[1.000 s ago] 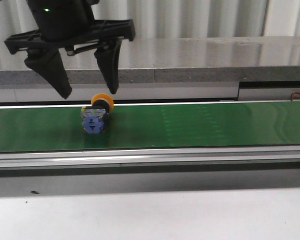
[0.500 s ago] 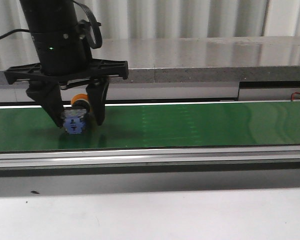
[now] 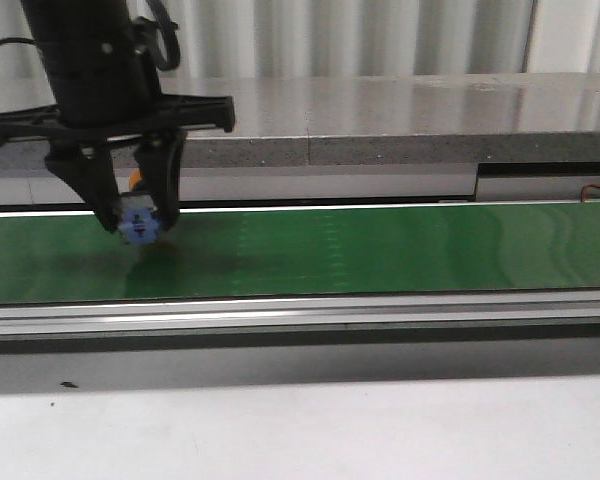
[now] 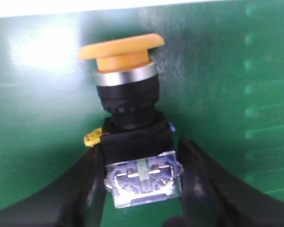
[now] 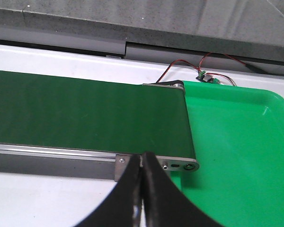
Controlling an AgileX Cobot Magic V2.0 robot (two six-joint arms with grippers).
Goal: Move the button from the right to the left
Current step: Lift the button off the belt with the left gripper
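Yellow-capped button (image 4: 132, 127) sat pinched low on its body by the left gripper (image 3: 135, 222); it might tip out. Right gripper (image 5: 141, 198) stayed pressed together.

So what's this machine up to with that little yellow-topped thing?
The robot's left hand has closed its two black fingers on the sides of a small push-button, the yellow-capped part, at the left stretch of the green belt. The right hand is shut and holds nothing, waiting over the belt's far end beside a green tray.
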